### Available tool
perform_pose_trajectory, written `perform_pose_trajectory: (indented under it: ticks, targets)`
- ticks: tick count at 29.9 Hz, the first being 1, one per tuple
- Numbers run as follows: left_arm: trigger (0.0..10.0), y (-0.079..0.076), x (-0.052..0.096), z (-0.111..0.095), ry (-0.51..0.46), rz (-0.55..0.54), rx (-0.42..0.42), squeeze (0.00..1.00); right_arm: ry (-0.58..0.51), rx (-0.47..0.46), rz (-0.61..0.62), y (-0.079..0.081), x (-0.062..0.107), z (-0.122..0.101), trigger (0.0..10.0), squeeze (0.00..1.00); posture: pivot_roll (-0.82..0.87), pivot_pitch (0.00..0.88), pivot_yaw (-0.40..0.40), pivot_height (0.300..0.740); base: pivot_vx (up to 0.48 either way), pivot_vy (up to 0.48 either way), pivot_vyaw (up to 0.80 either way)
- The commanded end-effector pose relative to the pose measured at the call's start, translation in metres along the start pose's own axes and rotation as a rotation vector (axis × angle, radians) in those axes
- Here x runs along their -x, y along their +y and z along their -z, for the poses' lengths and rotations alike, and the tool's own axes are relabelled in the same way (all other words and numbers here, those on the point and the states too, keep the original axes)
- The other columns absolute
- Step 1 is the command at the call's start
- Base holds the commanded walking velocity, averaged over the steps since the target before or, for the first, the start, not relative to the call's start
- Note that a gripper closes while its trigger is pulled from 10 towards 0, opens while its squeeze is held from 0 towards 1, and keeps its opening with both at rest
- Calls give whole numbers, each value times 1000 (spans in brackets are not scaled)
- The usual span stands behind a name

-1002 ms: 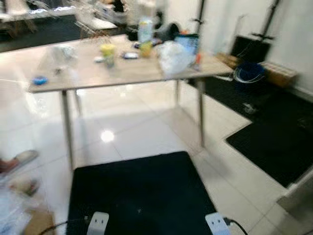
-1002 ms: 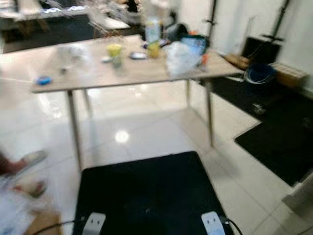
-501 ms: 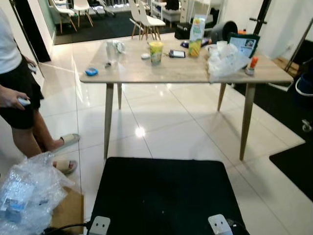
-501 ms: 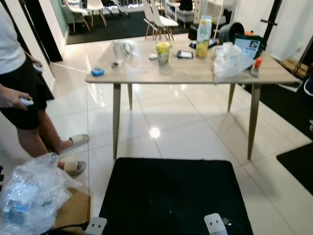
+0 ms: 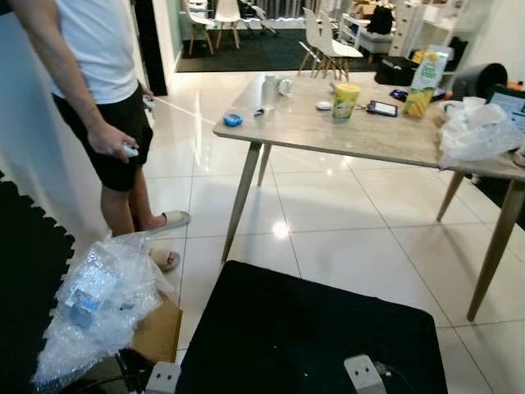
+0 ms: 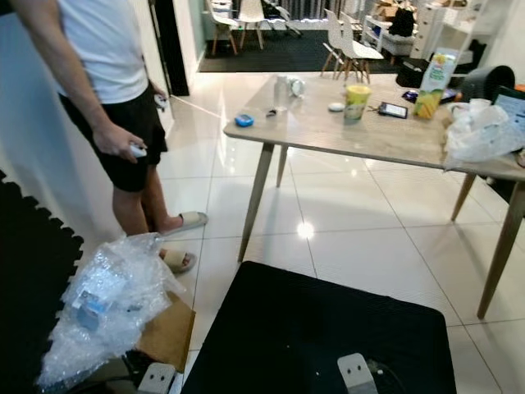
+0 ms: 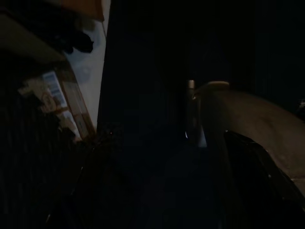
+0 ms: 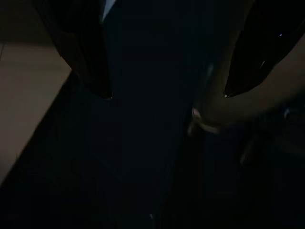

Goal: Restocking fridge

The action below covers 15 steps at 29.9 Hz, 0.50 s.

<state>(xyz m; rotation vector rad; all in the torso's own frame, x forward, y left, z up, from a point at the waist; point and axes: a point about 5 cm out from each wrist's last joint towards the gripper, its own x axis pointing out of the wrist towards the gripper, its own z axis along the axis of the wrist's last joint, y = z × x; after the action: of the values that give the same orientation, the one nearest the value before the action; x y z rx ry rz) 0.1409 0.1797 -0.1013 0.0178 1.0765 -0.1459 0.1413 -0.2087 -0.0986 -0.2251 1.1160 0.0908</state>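
Note:
A juice carton (image 5: pixel 426 74), a yellow cup (image 5: pixel 346 100), a clear glass (image 5: pixel 269 92), a phone (image 5: pixel 382 107) and a small blue object (image 5: pixel 233 120) stand on a light wooden table (image 5: pixel 328 141) ahead of me, to the right. A crumpled white plastic bag (image 5: pixel 480 131) lies at the table's right end. My right gripper (image 8: pixel 167 90) hangs open over the black mat with nothing between its fingers (image 8: pixel 76 52). My left gripper (image 7: pixel 162 143) hangs in deep shade beside a labelled cardboard box (image 7: pixel 62 102).
A person (image 5: pixel 98 82) in a white shirt and black shorts stands at the left, holding a small white controller (image 5: pixel 131 151). A bubble-wrap bundle (image 5: pixel 102 304) rests on a cardboard box (image 5: pixel 157 332) at my lower left. A black mat (image 5: pixel 312 328) lies underfoot. Chairs (image 5: pixel 328 41) stand beyond the table.
The camera has swung left: the table now sits further right in view, and the person and the bubble-wrap bundle have come further into view. Nothing on the table moved.

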Motion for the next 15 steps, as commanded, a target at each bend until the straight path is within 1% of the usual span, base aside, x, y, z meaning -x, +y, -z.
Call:
perform_pose_trajectory:
  ticks: [1, 15]
  targets:
    - [10000, 0, 0, -1, 3, 4, -1, 0, 1, -12, 11, -2, 0, -1, 10000, 0, 35, 0, 0, 740, 0, 0, 0]
    - [10000, 0, -1, -5, 3, 21, -5, 0, 18, -11, 19, -3, 1, 5, 10000, 0, 23, 0, 10, 740, 0, 0, 0]
